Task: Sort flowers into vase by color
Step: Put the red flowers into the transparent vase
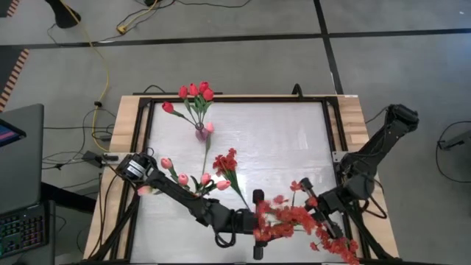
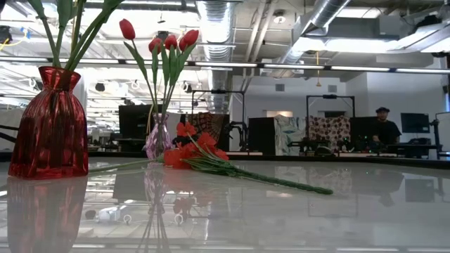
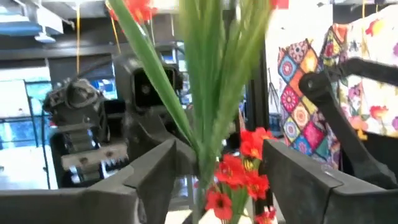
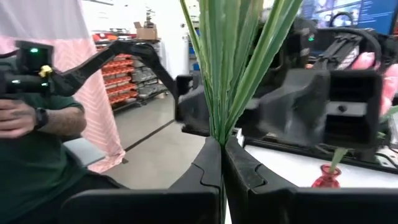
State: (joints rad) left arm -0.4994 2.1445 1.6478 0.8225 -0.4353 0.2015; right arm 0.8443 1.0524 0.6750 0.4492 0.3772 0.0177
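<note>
A red ribbed vase stands near the table's near edge, and green stems rise out of it. My left gripper is at the near centre. It is open, with green stems and red blossoms between its fingers; whether it touches them I cannot tell. My right gripper is to its right, shut on a red blossom spray. A small clear vase at the far middle holds red tulips. One pink tulip and another red spray lie flat on the table. My right gripper pinches a bunch of thin green stems and leaves of the red blossom spray between its two shut fingers. The stems fan out beyond the fingertips. Red blossoms spread around the gripper in the high view; whether they rest on the table is hidden.
The white tabletop has a wooden rim and a dark frame. The loose spray's stem runs toward the near right. A person's forearm shows beside the table, another person sits far behind, and a keyboard lies off the left.
</note>
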